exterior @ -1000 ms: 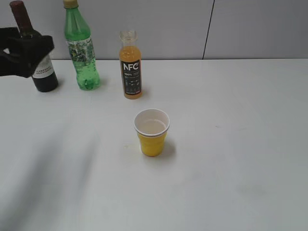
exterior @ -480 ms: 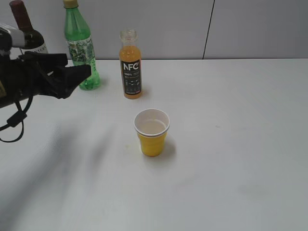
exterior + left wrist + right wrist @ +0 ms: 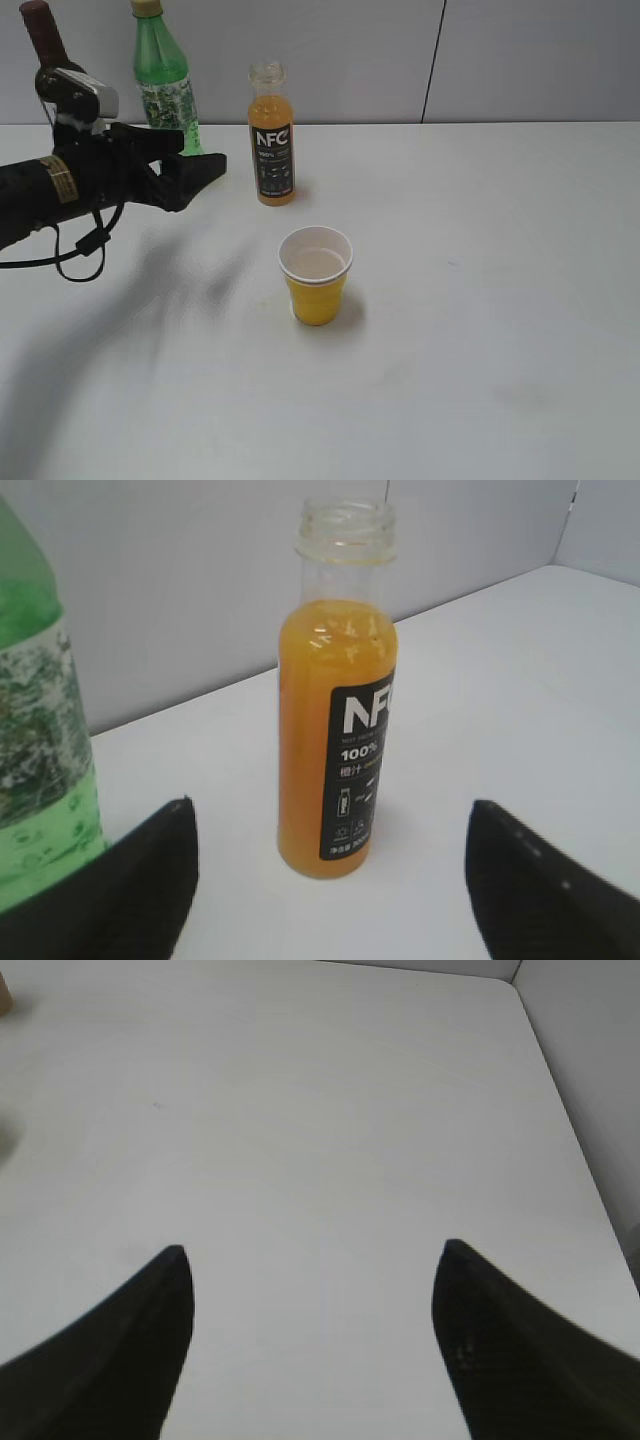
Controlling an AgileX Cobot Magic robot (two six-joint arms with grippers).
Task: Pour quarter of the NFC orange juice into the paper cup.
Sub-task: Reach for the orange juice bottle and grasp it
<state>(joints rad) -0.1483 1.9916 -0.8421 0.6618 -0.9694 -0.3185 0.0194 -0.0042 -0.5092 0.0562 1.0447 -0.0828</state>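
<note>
The NFC orange juice [image 3: 271, 150] stands upright and uncapped near the back of the white table, with juice up to its shoulder. The paper cup [image 3: 316, 275] stands upright in front of it, yellow with a white inside. My left gripper [image 3: 200, 155] is open, held level just left of the bottle and not touching it. In the left wrist view the bottle [image 3: 335, 730] stands ahead, centred between the spread fingertips of the left gripper [image 3: 332, 810]. My right gripper [image 3: 314, 1248] is open and empty over bare table; it is out of the exterior view.
A green plastic bottle [image 3: 165, 85] and a dark wine bottle [image 3: 40, 35] stand at the back left, behind my left arm. The green bottle [image 3: 40, 750] is close to my left finger. A grey wall [image 3: 500, 60] runs behind the table.
My left arm has swung right from in front of the wine bottle, past the green bottle, towards the juice bottle. Bottles and cup have not moved.
</note>
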